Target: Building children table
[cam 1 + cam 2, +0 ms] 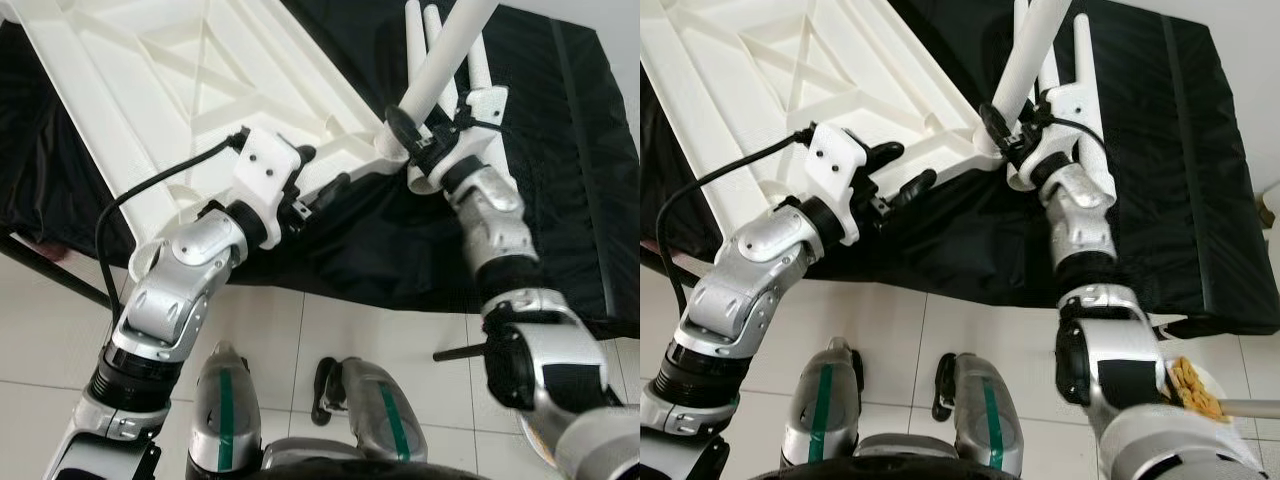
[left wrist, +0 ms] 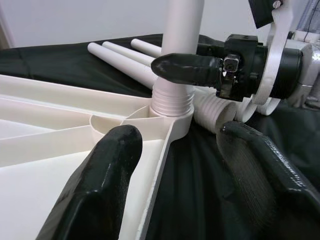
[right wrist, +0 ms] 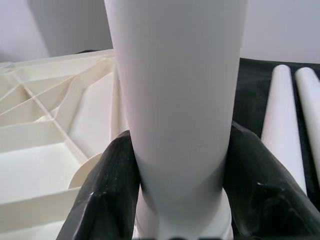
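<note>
The white tabletop lies upside down on a black cloth. A white table leg stands upright in the tabletop's corner socket. My right gripper is shut on the leg just above the socket, with its fingers on either side of the leg. My left gripper is open. It hovers at the tabletop's near edge, just short of that corner, with one finger over the tabletop and the other over the cloth. Spare white legs lie beyond the socket.
The cloth covers a table whose top is well above my feet. White floor tiles lie in front of it. A black leg of that table shows at the right. A black cable loops off my left wrist.
</note>
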Robot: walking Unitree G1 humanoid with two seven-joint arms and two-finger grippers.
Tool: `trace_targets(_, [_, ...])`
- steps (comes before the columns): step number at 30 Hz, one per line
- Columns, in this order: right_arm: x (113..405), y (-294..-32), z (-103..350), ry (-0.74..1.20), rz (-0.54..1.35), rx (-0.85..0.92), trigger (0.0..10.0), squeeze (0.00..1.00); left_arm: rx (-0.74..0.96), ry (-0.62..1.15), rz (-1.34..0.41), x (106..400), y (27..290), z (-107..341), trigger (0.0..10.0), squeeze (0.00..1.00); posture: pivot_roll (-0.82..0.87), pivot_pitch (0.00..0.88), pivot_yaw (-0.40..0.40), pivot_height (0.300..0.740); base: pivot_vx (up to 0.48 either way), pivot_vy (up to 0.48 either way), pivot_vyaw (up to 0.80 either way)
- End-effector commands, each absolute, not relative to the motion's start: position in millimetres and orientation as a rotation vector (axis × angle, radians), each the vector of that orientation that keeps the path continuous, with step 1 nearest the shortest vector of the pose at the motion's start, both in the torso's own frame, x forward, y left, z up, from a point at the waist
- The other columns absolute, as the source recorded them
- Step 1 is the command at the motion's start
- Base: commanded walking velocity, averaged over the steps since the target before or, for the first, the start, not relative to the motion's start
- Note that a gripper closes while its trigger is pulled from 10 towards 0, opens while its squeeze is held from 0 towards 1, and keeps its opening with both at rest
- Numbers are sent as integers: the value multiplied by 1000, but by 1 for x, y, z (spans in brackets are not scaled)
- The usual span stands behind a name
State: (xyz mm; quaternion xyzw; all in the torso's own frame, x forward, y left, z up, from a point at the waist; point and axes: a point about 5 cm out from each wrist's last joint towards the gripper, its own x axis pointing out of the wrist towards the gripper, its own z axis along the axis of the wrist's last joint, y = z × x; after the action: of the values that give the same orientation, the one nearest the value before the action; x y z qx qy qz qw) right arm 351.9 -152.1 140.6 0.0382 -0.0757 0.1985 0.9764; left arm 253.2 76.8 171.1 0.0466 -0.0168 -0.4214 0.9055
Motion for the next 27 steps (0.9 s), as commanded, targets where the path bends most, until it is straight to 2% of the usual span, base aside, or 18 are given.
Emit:
trace_targets(1, [349, -154, 145, -180, 320, 110, 10000, 0, 100, -42, -946, 249, 72, 175, 10000, 0, 124, 14, -97, 740, 0, 0, 0])
trace_targets(5, [343, -148, 145, -180, 240, 106, 10000, 0, 101, -41, -950, 249, 72, 175, 10000, 0, 121, 23, -94, 740, 0, 0, 0])
trace_targets(14, [324, -138, 148, -175, -94, 68, 10000, 0, 95, -36, -963, 249, 71, 177, 10000, 0, 110, 49, -86, 740, 0, 0, 0])
trace_targets(27, [316, -125, 150, -126, -54, 95, 10000, 0, 90, -33, -954, 249, 72, 178, 10000, 0, 104, 76, -85, 740, 0, 0, 0])
